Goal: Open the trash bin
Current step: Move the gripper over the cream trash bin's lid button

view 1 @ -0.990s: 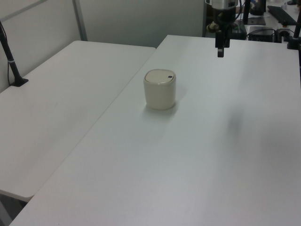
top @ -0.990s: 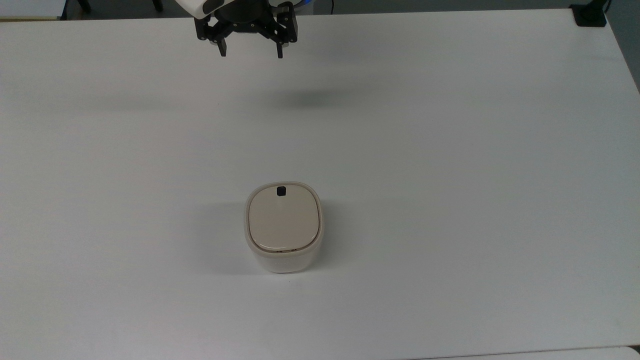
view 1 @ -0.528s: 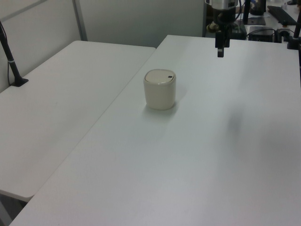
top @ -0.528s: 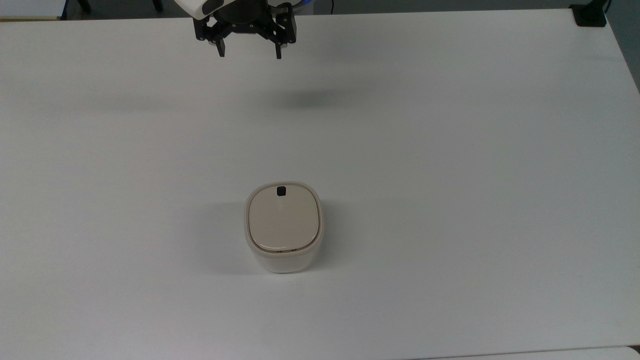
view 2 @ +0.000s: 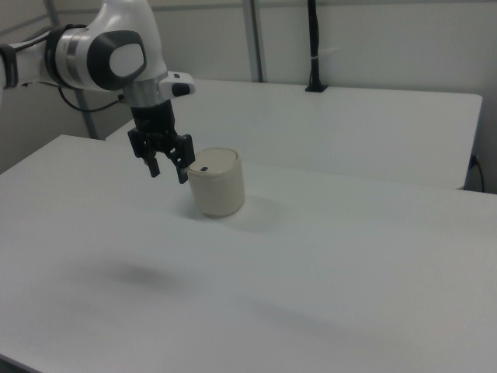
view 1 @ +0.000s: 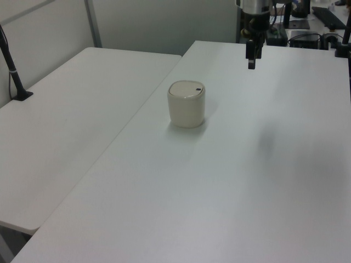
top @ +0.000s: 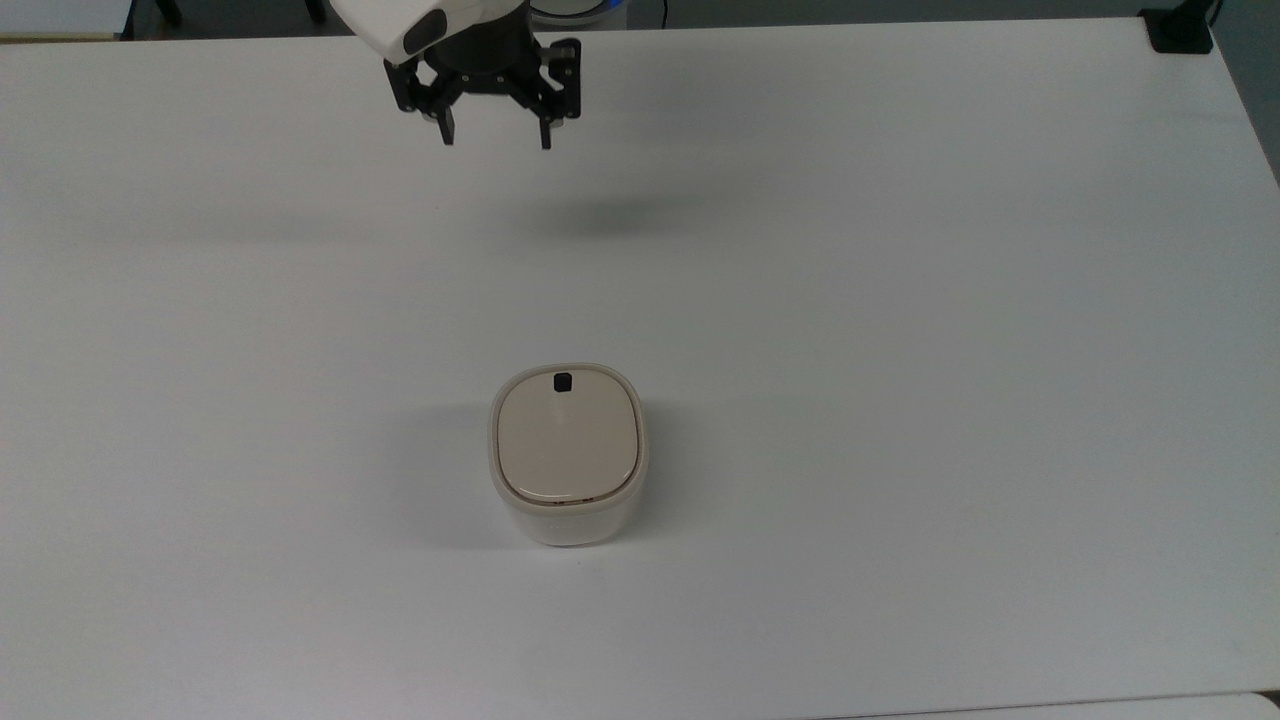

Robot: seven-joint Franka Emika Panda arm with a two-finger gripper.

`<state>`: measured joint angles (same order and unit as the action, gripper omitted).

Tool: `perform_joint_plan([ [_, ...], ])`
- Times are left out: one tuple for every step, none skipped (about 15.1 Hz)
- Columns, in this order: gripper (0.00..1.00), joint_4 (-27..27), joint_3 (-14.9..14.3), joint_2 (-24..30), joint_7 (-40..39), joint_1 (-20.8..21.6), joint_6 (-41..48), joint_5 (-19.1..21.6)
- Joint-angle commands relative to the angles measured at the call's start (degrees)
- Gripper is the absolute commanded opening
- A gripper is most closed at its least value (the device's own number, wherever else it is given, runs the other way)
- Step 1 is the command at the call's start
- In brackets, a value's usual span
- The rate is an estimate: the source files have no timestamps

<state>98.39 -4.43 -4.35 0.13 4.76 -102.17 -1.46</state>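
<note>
- The pincer (top: 494, 138) hangs above the table (top: 900, 300), fingers spread, grasping nothing.
- The bin (top: 567, 455) stands well apart from the pincer, toward the top view's bottom, lid (top: 567, 440) closed.

The arm (view 2: 109, 54) holds the claw (top: 494, 135) pointing downward above the counter's far edge, fingers (top: 447, 128) spread apart, empty.

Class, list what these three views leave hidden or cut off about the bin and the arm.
- Trash bin interior: hidden in every view by the closed lid.
- Arm above the gripper: cut off by the top view's upper edge.
- Black button: too small in the left view for detail.
</note>
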Motion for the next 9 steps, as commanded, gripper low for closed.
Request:
perform_joint_plan([
  [0.16,-0.6,-0.5,-1.1,-0.1,0.1,-6.5,-0.1],
  [0.08,-0.6,-0.5,-1.7,0.3,0.1,-9.2,0.1],
  [0.02,-1.2,-0.5,-2.3,0.3,0.1,-12.2,0.5],
  [0.00,-1.9,-0.5,-3.4,0.3,0.1,-14.8,1.4],
  [0.00,-2.3,-0.5,-4.4,0.3,0.3,-16.9,2.2],
  [0.00,-3.5,-0.5,-5.8,0.3,0.6,-19.3,2.3],
  [0.00,-4.3,-0.5,-7.5,0.4,1.0,-22.0,2.4],
  [0.00,-4.9,-0.4,-9.3,0.4,1.2,-24.5,2.5],
  [0.00,-5.5,-0.4,-11.2,0.8,2.2,-26.8,2.4],
])
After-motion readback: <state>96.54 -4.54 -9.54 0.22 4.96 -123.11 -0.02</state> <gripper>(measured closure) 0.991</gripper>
